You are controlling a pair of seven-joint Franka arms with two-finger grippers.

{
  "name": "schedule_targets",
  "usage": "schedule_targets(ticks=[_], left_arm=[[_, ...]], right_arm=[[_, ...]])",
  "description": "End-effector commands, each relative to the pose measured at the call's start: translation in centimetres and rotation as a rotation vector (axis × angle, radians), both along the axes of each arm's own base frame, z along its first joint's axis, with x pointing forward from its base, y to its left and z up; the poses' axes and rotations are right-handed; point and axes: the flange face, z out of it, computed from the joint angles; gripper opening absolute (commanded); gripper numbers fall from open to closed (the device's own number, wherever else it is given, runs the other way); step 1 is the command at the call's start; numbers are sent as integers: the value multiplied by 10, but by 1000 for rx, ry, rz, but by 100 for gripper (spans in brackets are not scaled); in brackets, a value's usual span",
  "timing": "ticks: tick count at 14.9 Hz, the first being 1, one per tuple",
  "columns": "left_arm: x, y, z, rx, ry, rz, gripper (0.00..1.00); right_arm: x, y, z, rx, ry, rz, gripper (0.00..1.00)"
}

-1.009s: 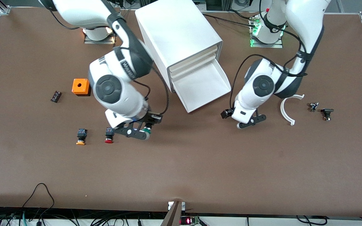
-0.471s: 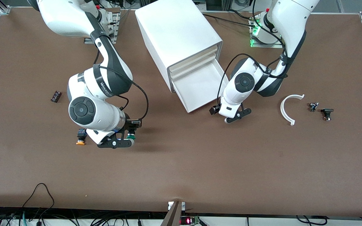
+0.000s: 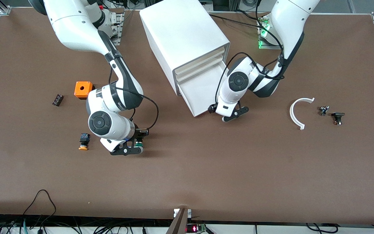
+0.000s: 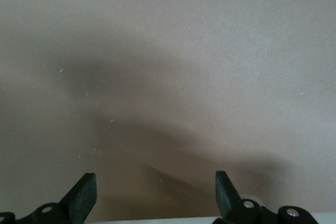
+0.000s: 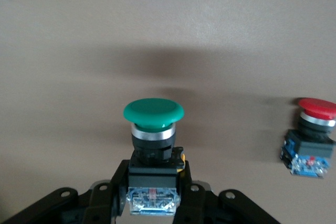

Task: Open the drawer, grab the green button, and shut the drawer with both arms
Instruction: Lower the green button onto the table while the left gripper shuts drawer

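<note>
The lowest drawer [image 3: 203, 89] of the white cabinet [image 3: 183, 35] is pulled out and looks empty. My right gripper [image 3: 129, 150] is shut on the black-and-blue body of the green-capped button [image 3: 137, 143]. It holds the button low over the table, clear of the drawer. In the right wrist view the green cap [image 5: 154, 114] points away from my right gripper [image 5: 154, 192]. My left gripper [image 3: 235, 114] is open and empty over the table, just by the open drawer's front corner. The left wrist view shows my left gripper [image 4: 155, 198] over bare table.
The red-capped button [image 5: 314, 135] lies beside the held one and is hidden under the right arm in the front view. The orange-yellow-capped button [image 3: 83, 142], an orange block [image 3: 83, 89] and a small dark part [image 3: 57, 99] lie toward the right arm's end. A white curved piece [image 3: 299, 112] and small parts [image 3: 337, 117] lie toward the left arm's end.
My left gripper has moved across the table up to the open drawer's front corner. My right gripper has carried the green button away from the drawer, to beside the red button.
</note>
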Motion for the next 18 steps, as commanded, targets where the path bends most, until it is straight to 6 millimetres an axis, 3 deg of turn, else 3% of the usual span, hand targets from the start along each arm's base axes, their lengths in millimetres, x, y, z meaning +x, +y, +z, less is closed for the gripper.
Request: schedule_targets(ticks=[1,4,7,12,16,18], left_arm=[[-11,-8,4,29,15,-26,99],[-28,-27,4,19,40,-56,99],[-40,-34,6,41,81,-80,99],[-62,-58,11,8,120,-74,99],[-81,-74,13,9,161,-93,99],[-89,-78,13,20,177,-101,99]], right_arm=[[-9,-16,-24,5,-30,31,0],[-10,-18,-44,1,-31,27,0],[-7,-27,-59,-5,-29,18,0],[3,-64,-81,-10,-11,16,0],[4,-66,-83,-8,-8,-8,0],[4,-66,-83,-7,-7,-9,5]])
